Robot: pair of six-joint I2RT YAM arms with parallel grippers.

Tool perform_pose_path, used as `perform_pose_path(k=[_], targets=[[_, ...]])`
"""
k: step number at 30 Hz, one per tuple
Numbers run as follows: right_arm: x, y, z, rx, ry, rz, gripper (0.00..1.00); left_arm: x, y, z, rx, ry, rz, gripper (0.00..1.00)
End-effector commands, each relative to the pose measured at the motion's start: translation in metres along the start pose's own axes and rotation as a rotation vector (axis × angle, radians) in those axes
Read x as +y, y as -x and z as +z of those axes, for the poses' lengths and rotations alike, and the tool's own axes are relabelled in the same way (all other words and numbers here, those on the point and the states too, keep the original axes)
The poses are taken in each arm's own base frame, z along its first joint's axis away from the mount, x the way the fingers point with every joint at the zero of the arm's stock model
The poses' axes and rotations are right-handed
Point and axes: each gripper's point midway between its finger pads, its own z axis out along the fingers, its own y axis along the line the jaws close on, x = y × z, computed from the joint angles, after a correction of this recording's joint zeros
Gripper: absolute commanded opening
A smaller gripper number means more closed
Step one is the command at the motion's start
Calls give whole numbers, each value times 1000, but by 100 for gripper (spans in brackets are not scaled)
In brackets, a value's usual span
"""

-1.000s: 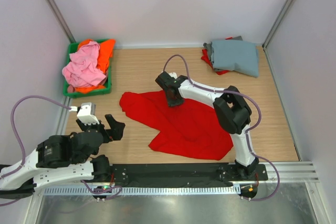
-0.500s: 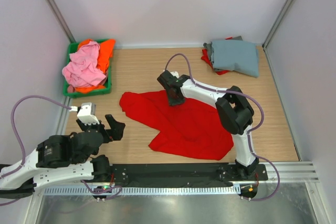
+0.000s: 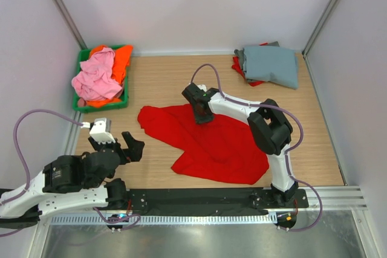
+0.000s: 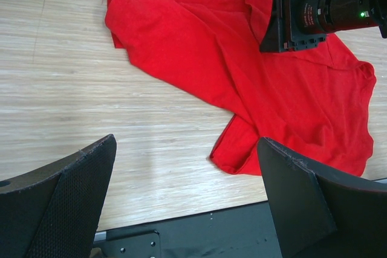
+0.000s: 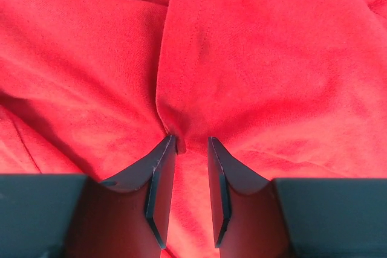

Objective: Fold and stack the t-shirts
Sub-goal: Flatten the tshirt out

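A bright red t-shirt [image 3: 211,143] lies crumpled and spread on the wooden table; it also fills the right wrist view [image 5: 254,58] and shows in the left wrist view [image 4: 199,52]. My right gripper [image 3: 203,116] [image 5: 191,141] is down on the shirt's upper middle, its jaws narrowed over a fold of the red cloth. My left gripper [image 3: 130,144] [image 4: 186,141] hovers wide open above the table's near left, short of the shirt's lower hem, holding nothing. A folded grey-blue t-shirt [image 3: 273,64] rests on a red one [image 3: 240,68] at the far right.
A green bin [image 3: 103,104] at the far left holds a pink t-shirt [image 3: 95,78] and an orange one [image 3: 122,58]. White walls close in the table on three sides. The black mounting rail [image 3: 199,199] runs along the near edge.
The right gripper has shifted slightly to the right and nearer, not yet pinching the red cloth. The left arm has barely moved.
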Motion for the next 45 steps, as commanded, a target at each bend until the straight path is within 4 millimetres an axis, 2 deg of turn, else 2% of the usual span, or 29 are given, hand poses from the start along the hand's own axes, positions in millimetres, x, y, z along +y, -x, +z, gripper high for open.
perform_pose_path(k=[1,8,10,13,19,22,26,27,29,30,33,34,36,37,39,40,41,43,44,45], targets=[[6,20,-21,-71,51,24,34,1,7,3,-41,28,-4,100],[9,16,-14,-54,57,16,27,2,8,3,-42,33,-1,100],[9,14,-11,-49,61,12,20,2,8,3,-42,35,0,100],[11,13,-10,-48,71,5,3,3,8,3,-43,40,0,100],[7,20,-22,-77,72,-19,1,4,7,4,-41,57,12,100],[-6,33,-45,-130,37,-33,1,4,7,5,-39,60,15,100],[-30,51,-93,-216,-15,-45,1,3,7,5,-38,59,16,100],[-41,58,-115,-254,-42,-39,1,3,7,5,-40,60,14,100],[-55,60,-141,-290,-71,-43,1,4,7,5,-39,63,16,100],[-66,66,-166,-347,-81,-25,1,5,6,5,-40,65,17,100],[-86,64,-204,-406,-103,-9,1,6,6,5,-42,73,17,100],[-99,65,-226,-455,-117,11,1,6,7,5,-44,77,16,100],[-115,59,-249,-489,-140,28,1,7,6,6,-40,89,16,100],[-130,55,-269,-535,-160,60,1,8,7,5,-42,93,11,100],[-147,41,-281,-544,-194,115,1,10,5,6,-34,117,18,100],[-160,32,-300,-591,-190,179,1,9,6,6,-37,124,21,100],[-174,22,-301,-597,-239,212,1,10,6,7,-36,133,26,100],[-197,7,-316,-665,-272,360,1,6,3,11,-31,157,50,100],[-221,-10,-331,-730,-310,431,1,3,4,13,-34,159,52,100],[-230,-17,-337,-765,-316,482,1,-3,1,17,-27,176,75,100]])
